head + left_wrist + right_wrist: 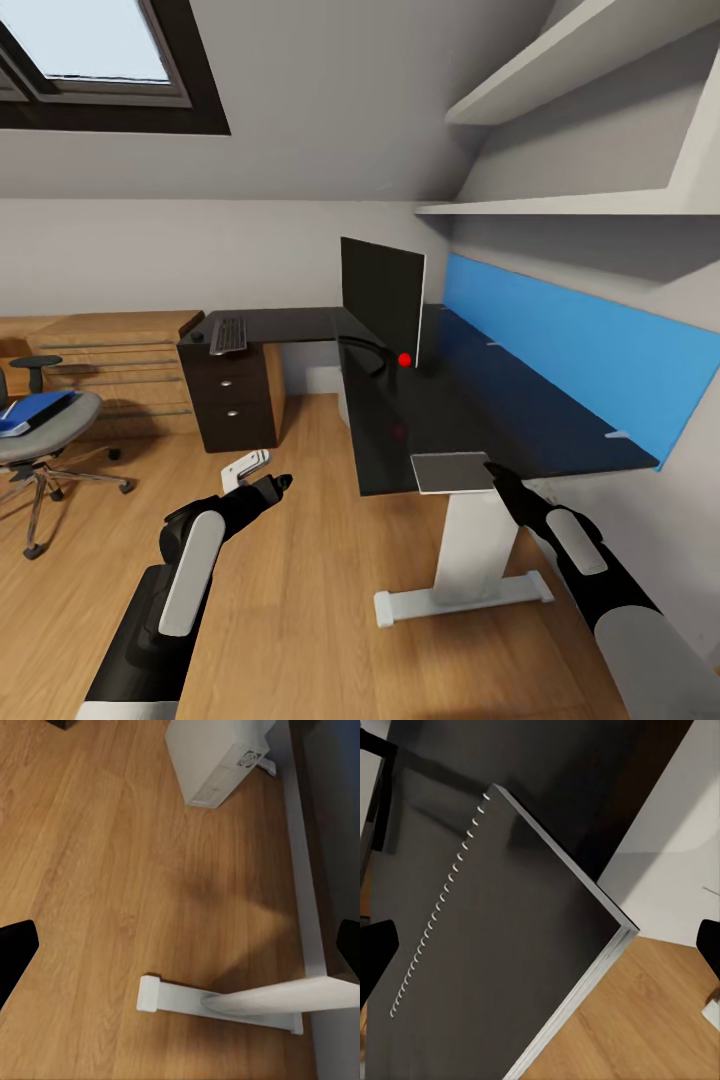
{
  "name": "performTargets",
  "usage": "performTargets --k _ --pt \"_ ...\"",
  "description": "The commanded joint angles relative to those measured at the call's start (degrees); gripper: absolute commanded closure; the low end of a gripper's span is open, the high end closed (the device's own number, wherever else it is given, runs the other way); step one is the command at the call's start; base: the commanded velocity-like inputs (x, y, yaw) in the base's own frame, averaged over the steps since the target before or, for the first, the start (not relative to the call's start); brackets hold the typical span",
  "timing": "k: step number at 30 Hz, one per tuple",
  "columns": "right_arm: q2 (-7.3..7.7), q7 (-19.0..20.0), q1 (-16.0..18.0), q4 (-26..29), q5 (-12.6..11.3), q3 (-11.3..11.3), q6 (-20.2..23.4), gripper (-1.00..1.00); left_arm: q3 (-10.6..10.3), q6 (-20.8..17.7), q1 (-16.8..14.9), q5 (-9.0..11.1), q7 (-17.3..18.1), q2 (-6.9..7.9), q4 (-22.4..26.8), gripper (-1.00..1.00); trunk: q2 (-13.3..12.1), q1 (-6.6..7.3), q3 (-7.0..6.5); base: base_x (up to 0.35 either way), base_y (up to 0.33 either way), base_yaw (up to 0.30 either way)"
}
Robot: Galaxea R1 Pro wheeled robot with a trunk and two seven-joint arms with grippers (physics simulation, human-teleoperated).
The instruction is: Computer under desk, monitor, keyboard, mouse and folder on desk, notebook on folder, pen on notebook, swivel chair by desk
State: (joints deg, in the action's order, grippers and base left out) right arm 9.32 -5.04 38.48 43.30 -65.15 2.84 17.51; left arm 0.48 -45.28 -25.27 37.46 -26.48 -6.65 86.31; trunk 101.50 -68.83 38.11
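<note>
Black and L-shaped, the desk (420, 420) serves as the landmark. On it the monitor (382, 298) stands upright near the inner corner, and the keyboard (229, 334) lies on the far wing above the drawer block (232, 400). The notebook (450, 471) rests flat at the desk's near edge, above the white leg (470, 550); the right wrist view shows its dark cover (487, 967) and spiral binding. Just beside it hovers the right gripper (497, 474), fingers apart, nothing between them. Over the wood floor (300, 600) before the desk, the left gripper (272, 486) also has spread fingers. The computer (217, 754) stands on the floor under the desk. Well away from the desk, the swivel chair (50, 430) carries the blue folder (35, 410).
</note>
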Motion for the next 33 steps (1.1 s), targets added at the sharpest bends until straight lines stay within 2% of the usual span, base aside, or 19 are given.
performTargets --k 1,14,17,33 --pt "0.0 -0.4 0.0 0.1 -0.6 0.1 0.2 -1.0 0.0 -0.2 0.0 0.6 -0.5 -0.03 0.1 -1.0 0.0 0.0 0.06 0.009 0.007 0.0" --pt "-0.16 -0.4 0.0 0.1 -0.6 0.1 0.2 -1.0 0.1 -0.2 0.0 0.8 -0.6 0.04 0.1 -1.0 0.0 0.0 0.06 0.002 0.002 0.0" --pt "-0.17 -0.4 0.0 0.1 -0.6 0.1 0.2 -1.0 0.1 -0.2 0.0 0.8 -0.7 0.0 0.1 -1.0 1.2 -0.66 0.6 0.0 0.0 0.0" --pt "-0.18 -0.4 0.0 0.2 -0.5 0.0 0.2 -1.0 0.2 -0.3 0.0 0.9 -0.7 -0.03 0.3 -1.0 1.2 -0.66 0.6 0.0 0.0 0.0"
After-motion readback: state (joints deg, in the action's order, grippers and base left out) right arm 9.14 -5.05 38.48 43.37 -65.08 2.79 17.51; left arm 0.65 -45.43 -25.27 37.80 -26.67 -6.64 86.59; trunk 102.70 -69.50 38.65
